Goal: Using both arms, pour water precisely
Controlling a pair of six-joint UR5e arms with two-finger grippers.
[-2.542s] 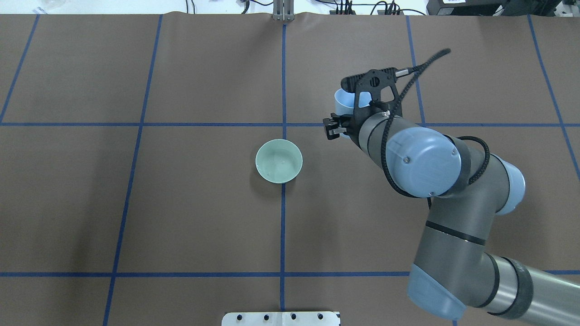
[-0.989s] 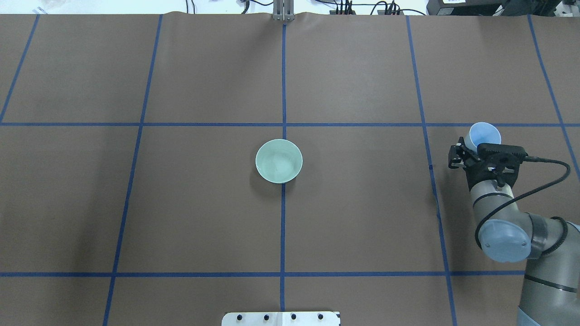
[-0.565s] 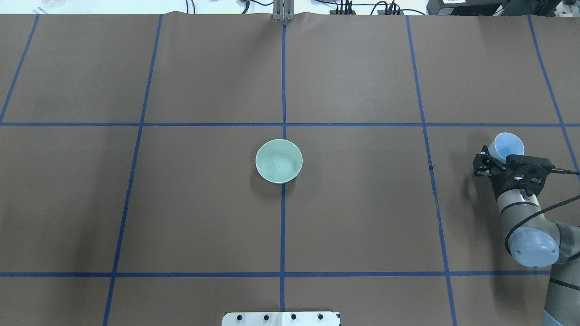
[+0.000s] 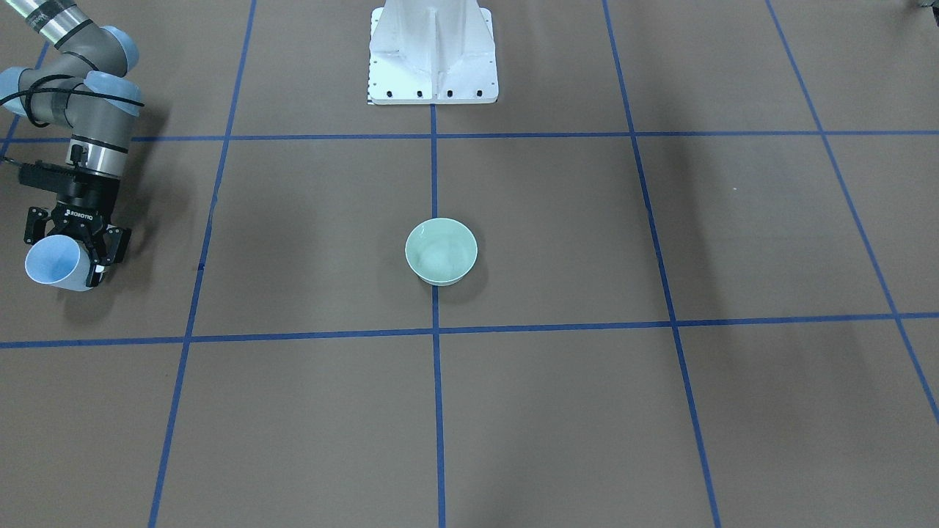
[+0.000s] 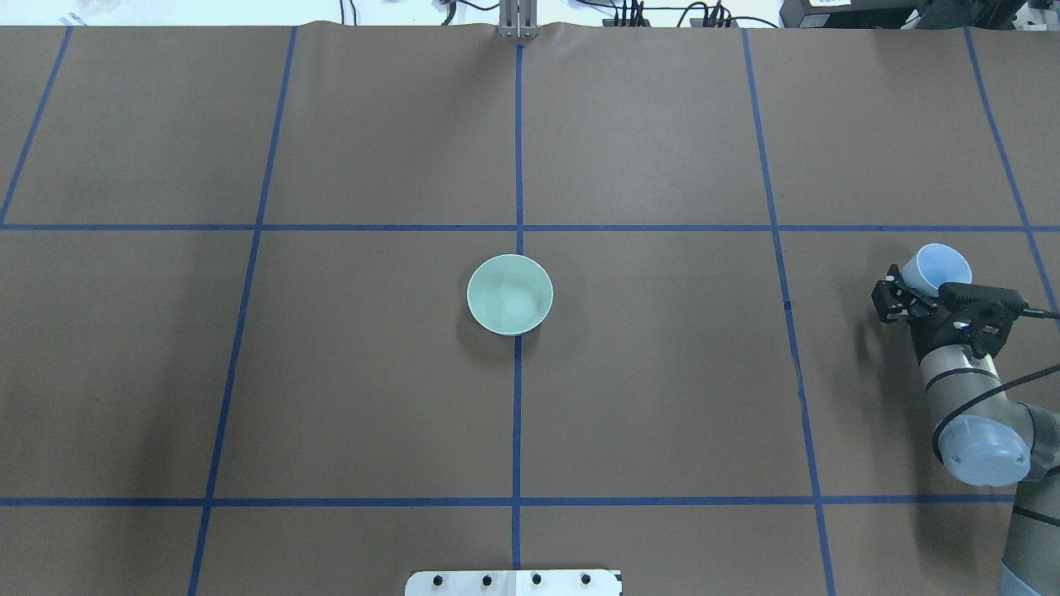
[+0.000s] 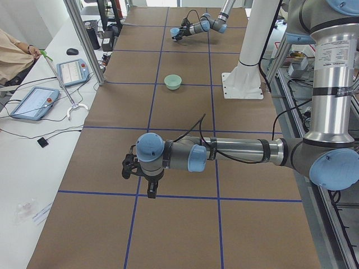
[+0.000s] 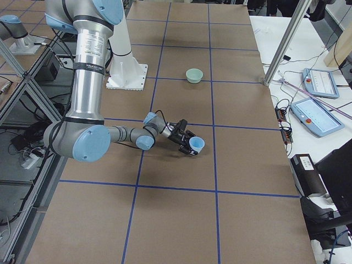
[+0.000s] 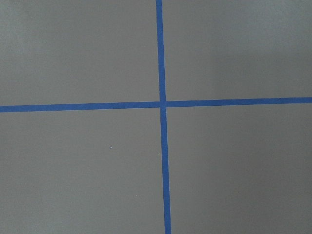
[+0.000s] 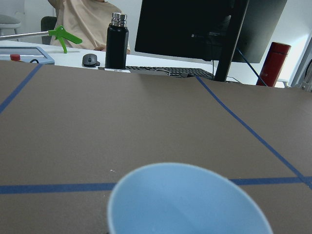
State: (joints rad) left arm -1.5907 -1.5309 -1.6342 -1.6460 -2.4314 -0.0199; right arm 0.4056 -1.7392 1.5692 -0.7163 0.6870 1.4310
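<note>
Brown sheeting covers the table (image 5: 331, 372), marked into squares by blue tape lines (image 5: 517, 414).

Off at the left end, the left arm (image 6: 235, 151) reaches out level above the sheet and shows only in the side camera at that end. Its left gripper (image 6: 151, 192) hangs above the sheet near a crossing of tape lines. Whether its fingers are spread or pressed together cannot be told from there. That arm's wrist camera looks straight down on a tape crossing.

In the middle of the table a pale green bowl (image 5: 509, 294) stands upright on the centre line. No water can be made out in it, only plain pale green over the bottom. The white pedestal (image 4: 433, 51) stands at the robot's edge, in line with the bowl.

Well to the right, near the table's right end, the right arm (image 5: 965, 389) is folded low over the sheet. The right gripper (image 4: 72, 249) pinches a light blue cup (image 5: 937, 266), a finger on each side of its wall. The cup is tilted, its mouth turned up and away from the robot. The wrist camera looks into it from behind the rim, and its inside reads as plain blue. Whether any water is in the cup cannot be told.
</note>
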